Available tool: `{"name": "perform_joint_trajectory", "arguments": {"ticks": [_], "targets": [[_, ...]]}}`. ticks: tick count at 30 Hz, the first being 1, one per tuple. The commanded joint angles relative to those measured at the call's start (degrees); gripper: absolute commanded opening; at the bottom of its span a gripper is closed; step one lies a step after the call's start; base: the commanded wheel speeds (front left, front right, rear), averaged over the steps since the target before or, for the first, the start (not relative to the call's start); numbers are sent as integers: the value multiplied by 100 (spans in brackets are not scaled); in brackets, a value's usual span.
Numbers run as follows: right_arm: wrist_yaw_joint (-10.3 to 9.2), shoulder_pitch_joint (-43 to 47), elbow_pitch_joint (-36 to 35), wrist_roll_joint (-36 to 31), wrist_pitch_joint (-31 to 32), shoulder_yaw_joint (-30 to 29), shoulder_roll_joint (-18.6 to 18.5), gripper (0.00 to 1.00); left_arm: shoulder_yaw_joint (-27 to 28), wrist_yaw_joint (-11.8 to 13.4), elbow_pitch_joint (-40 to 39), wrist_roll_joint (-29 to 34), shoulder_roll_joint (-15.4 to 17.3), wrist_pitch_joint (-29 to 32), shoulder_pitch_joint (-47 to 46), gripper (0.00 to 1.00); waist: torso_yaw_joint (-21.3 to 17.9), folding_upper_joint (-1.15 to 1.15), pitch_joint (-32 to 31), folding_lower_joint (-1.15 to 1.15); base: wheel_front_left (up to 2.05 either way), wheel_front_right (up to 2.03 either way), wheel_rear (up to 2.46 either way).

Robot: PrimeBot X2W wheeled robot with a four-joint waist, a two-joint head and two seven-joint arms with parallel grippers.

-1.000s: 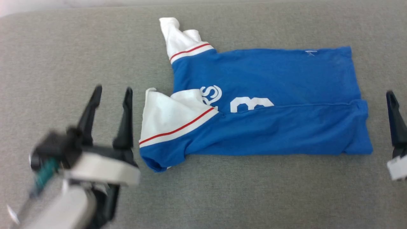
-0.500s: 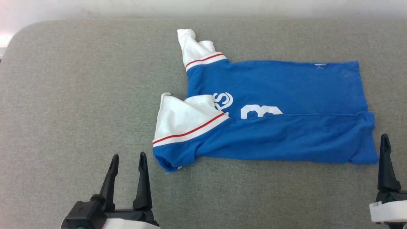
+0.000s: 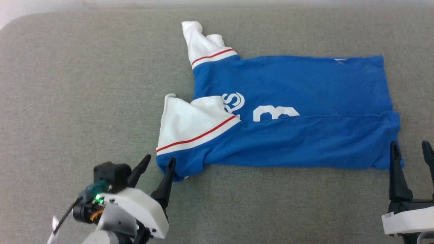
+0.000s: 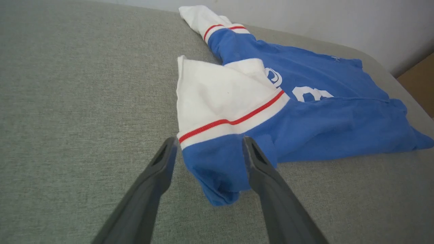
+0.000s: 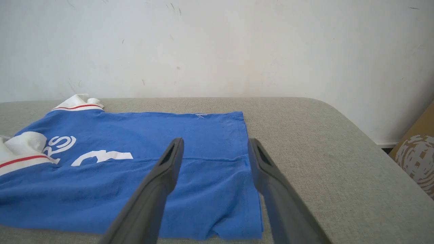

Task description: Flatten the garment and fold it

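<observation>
The blue garment (image 3: 298, 88) lies on the grey cushion, its near long edge folded over the chest so the white lettering and numeral (image 3: 274, 113) are half covered. One white sleeve (image 3: 190, 125) with red trim lies folded at the left, the other (image 3: 201, 42) points away. My left gripper (image 3: 159, 162) stands open at the shirt's near left corner (image 4: 220, 176), a finger on each side of it. My right gripper (image 3: 410, 149) is open at the near right hem corner (image 5: 237, 217), its fingers (image 5: 162, 183) hovering by the blue cloth's right edge.
The grey cushion (image 3: 67, 101) stretches wide to the left of the shirt and along the near edge. A white wall (image 5: 217, 44) rises behind it. A brown cardboard box (image 5: 415, 156) stands off the cushion's right end.
The left gripper has moved forward and right up to the shirt's near left corner. The right gripper has shifted left to the hem corner, both fingers now showing. The head camera also shifted.
</observation>
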Motion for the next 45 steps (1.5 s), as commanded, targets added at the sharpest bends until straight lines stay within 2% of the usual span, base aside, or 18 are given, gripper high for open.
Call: {"name": "perform_joint_trajectory", "arguments": {"ticks": [1,8,14,18,19,20,22,25,32,38,41,42,43,45], "targets": [[-6,-78,45,12,14,34,20,100,-30,-7,64,-69,74,304,-174,100,-87,0,135,-1,0,0,0],[-6,-188,221,72,10,147,5,100,16,115,319,-462,63,1212,-598,100,-224,0,408,-1,0,0,0],[-6,-293,293,105,32,195,-64,100,-63,206,753,-930,-115,1972,-770,100,-299,0,584,-1,0,0,0],[-6,-339,322,129,50,240,-85,100,-180,206,957,-988,-141,2220,-838,100,-323,0,666,-1,0,0,0],[-6,-350,330,134,48,246,-90,100,-191,193,982,-998,-172,2199,-852,15,-324,0,682,-1,0,0,0],[-6,-361,340,138,44,250,-95,100,-221,153,1005,-1012,-198,2188,-858,0,-322,0,696,-1,0,0,0],[-6,-400,391,163,40,280,-143,100,-261,40,1042,-1050,-242,2121,-864,0,-314,0,716,-1,0,0,0],[-6,-515,395,153,72,383,-255,100,-166,7,1041,-1082,-344,1813,-831,0,-319,0,698,-1,0,0,0],[-6,-908,320,470,462,464,-745,100,171,107,658,-1029,-361,1054,-460,0,-317,0,549,-1,0,0,0],[-6,-1018,327,979,1959,-5,-1053,100,211,198,260,-963,-307,893,-194,0,-259,0,530,-1,0,0,0],[-6,-977,274,964,2736,-261,-1063,100,164,232,139,-923,-316,902,-182,0,-225,0,586,-1,0,0,0],[-6,-977,274,964,2736,-261,-1063,100,164,232,139,-923,-316,902,-182,0,-225,0,586,-1,0,0,0],[-6,-930,291,986,3081,-390,-1004,100,130,246,93,-894,-335,902,-214,0,-199,0,634,-1,0,0,0],[-6,-900,325,1000,3248,-430,-963,100,112,251,78,-879,-346,902,-236,0,-184,0,662,-1,0,0,0]]}}
